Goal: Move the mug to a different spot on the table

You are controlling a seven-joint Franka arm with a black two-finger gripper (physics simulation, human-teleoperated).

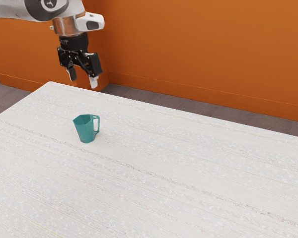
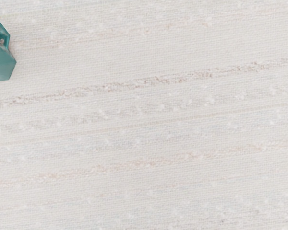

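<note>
Here, the black two-finger gripper (image 1: 83, 79) hangs high at the exterior view's left, fingers spread wide and empty, well above the pale wood-grain surface (image 1: 198, 168). Lower down stands the teal faceted mug (image 1: 85, 128), upright, long axis vertical, mouth up, handle pointing toward the exterior view's right. The wrist view catches it off to one side of the hand, so a good approach likely means centring over the rim first, then descending with fingers straddling one wall, clear of the handle.

Lighting: bright, even, diffuse across the table (image 1: 188, 173). Shadow: faint, soft, tight at the base of the mug (image 1: 86, 128). Wall (image 1: 213, 44) evenly lit, slightly darker at the exterior view's far left.
</note>
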